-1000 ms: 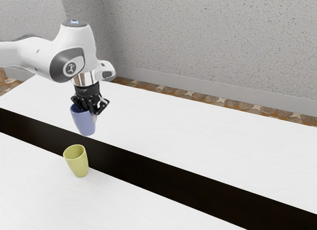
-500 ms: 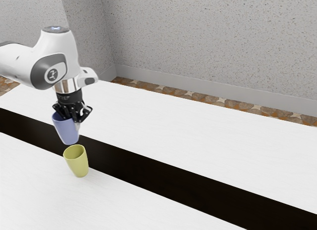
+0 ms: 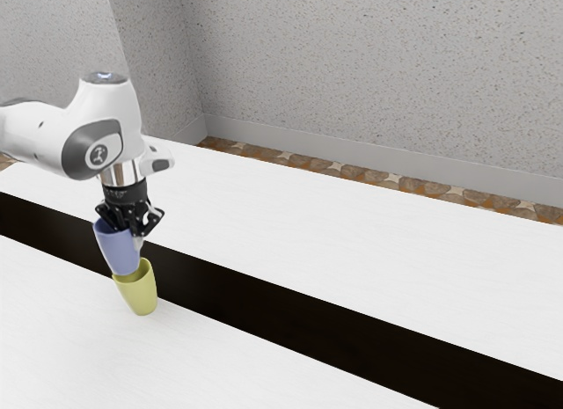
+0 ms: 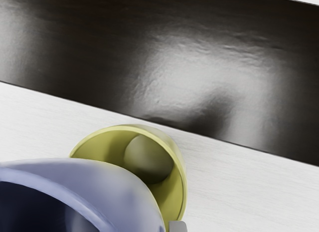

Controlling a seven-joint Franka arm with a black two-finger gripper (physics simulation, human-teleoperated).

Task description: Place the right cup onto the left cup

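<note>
In the exterior view my gripper [image 3: 134,230] is shut on the wall of the blue cup [image 3: 120,251] near its rim. The blue cup hangs tilted, its lower end overlapping the rim of the yellow-green cup [image 3: 139,293], which stands on the table. From the wrist view, the blue cup [image 4: 104,179] covers part of the yellow-green cup's opening, while some of the yellow-green cup [image 4: 180,179] and its inside stay visible. Whether the two cups touch I cannot tell.
A white table [image 3: 290,202] carries a long dark strip [image 3: 290,307] running across it, just behind the yellow-green cup. A speckled wall stands beyond the table's far edge.
With the blue cup held, my hand has moved toward the exterior view's left and then down, bringing the cup from above the dark strip to the yellow-green cup's rim. The yellow-green cup stayed put.
</note>
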